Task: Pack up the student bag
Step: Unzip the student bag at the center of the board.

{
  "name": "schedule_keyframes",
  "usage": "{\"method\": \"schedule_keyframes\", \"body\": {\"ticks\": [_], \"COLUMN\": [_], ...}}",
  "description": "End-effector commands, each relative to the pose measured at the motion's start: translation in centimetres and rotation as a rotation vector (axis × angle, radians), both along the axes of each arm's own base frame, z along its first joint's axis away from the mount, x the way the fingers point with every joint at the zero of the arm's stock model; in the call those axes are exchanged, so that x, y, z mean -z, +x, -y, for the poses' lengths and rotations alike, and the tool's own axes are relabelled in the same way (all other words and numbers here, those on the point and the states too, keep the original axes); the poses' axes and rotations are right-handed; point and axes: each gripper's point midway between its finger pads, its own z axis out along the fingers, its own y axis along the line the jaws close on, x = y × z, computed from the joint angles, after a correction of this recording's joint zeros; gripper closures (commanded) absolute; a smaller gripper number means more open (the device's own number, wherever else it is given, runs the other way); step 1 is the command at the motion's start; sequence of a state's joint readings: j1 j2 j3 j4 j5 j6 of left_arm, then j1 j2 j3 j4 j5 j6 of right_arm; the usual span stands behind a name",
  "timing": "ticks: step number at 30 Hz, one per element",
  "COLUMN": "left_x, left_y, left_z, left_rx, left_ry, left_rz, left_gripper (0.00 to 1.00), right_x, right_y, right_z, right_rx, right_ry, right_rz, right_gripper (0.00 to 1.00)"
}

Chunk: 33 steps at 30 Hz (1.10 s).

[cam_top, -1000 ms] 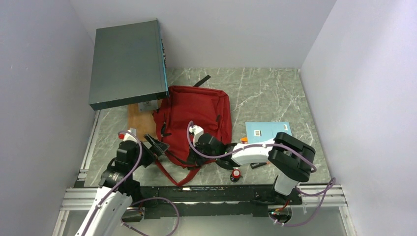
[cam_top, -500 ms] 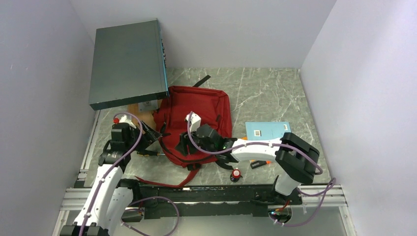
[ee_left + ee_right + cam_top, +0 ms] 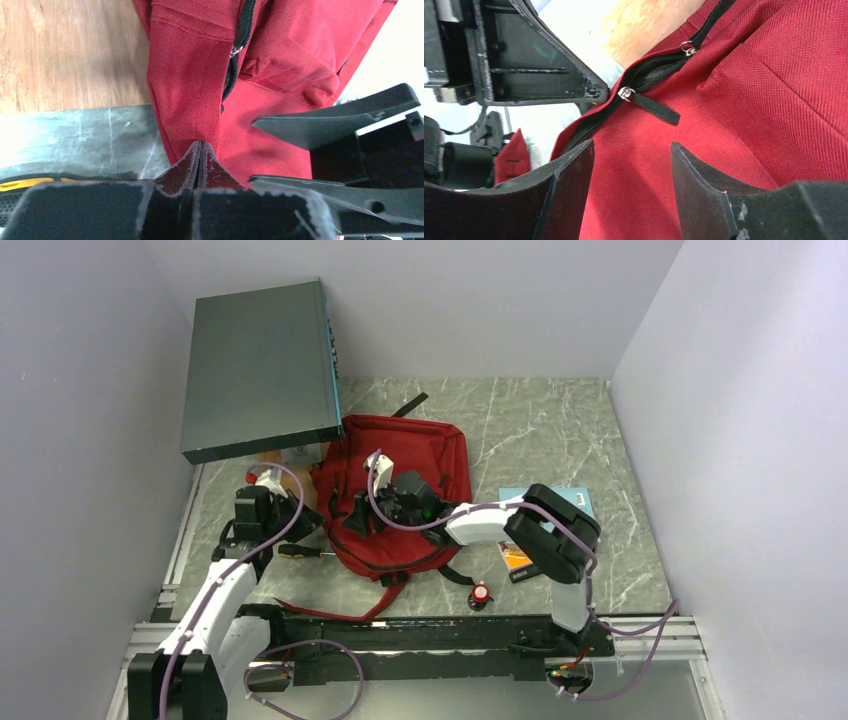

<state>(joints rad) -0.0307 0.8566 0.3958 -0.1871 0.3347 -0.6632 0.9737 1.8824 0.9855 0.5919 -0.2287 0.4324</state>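
Both arms reach inward to the one red bag [image 3: 425, 455]. The left gripper [image 3: 200, 150] is closed, tips against its side. The right gripper [image 3: 631, 150] is open near two zip pulls [image 3: 626, 93].

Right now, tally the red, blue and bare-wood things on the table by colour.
Red: 2 (student bag, small cap-like item)
Blue: 1 (booklet)
Bare wood: 1 (board)
Total: 4
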Motion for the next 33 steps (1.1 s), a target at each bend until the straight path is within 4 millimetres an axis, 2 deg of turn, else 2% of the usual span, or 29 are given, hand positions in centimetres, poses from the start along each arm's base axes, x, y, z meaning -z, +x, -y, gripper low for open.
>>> {"method": "schedule_keyframes", "body": {"ticks": [1, 3, 4, 9, 10, 12, 14, 18, 20, 21, 23, 25, 27, 30, 33], "left_x": [-1.9, -2.0, -2.0, -2.2, -2.1, -2.1, -1.9, -0.8, -0.8, -0.9, -1.1, -1.4, -1.6, -2.2, -2.8], "left_y": [1.0, 0.9, 0.9, 1.2, 1.4, 1.8, 2.5, 3.5, 4.0, 4.2, 4.2, 4.2, 3.9, 3.6, 3.4], "left_z": [0.9, 0.5, 0.1, -1.7, -1.8, -1.6, -1.2, -0.9, -0.7, -0.4, 0.0, 0.2, 0.3, 0.3, 0.6], "left_rx": [0.063, 0.046, 0.028, -0.051, -0.054, -0.052, -0.042, -0.048, -0.041, -0.035, -0.02, -0.012, -0.007, 0.006, 0.029], "left_ry": [-0.027, -0.011, 0.008, 0.086, 0.089, 0.075, 0.054, 0.028, 0.013, -0.002, -0.026, -0.04, -0.039, -0.032, -0.031], "left_rz": [0.125, 0.129, 0.124, 0.117, 0.118, 0.116, 0.11, 0.08, 0.079, 0.085, 0.096, 0.115, 0.125, 0.162, 0.197], "left_gripper": [1.0, 1.0, 0.92, 0.32, 0.23, 0.15, 0.16, 0.28, 0.45, 0.57, 0.68, 0.73, 0.78, 0.82, 0.86], "right_x": [-3.2, -2.8, -2.5, -1.4, -1.3, -0.9, -0.7, 0.2, 1.1, 1.3, 1.6, 1.6, 1.5, 1.8, 2.9], "right_y": [0.4, 0.8, 0.9, 2.1, 2.3, 2.6, 3.0, 3.6, 3.8, 3.7, 3.6, 3.2, 2.9, 2.3, 1.8], "right_z": [-2.4, -2.9, -3.1, -3.3, -3.3, -3.4, -3.7, -4.3, -4.6, -4.8, -5.1, -5.4, -5.5, -5.5, -5.1], "right_rx": [-0.142, -0.162, -0.167, -0.155, -0.154, -0.159, -0.16, -0.177, -0.17, -0.17, -0.165, -0.169, -0.168, -0.209, -0.25], "right_ry": [0.096, 0.079, 0.072, 0.038, 0.029, 0.013, 0.001, -0.049, -0.103, -0.124, -0.146, -0.145, -0.135, -0.135, -0.159], "right_rz": [0.186, 0.222, 0.234, 0.297, 0.311, 0.34, 0.37, 0.452, 0.507, 0.531, 0.556, 0.554, 0.554, 0.563, 0.579], "right_gripper": [0.4, 0.41, 0.42, 0.43, 0.44, 0.44, 0.44, 0.44, 0.45, 0.47, 0.52, 0.59, 0.62, 0.58, 0.53]}}
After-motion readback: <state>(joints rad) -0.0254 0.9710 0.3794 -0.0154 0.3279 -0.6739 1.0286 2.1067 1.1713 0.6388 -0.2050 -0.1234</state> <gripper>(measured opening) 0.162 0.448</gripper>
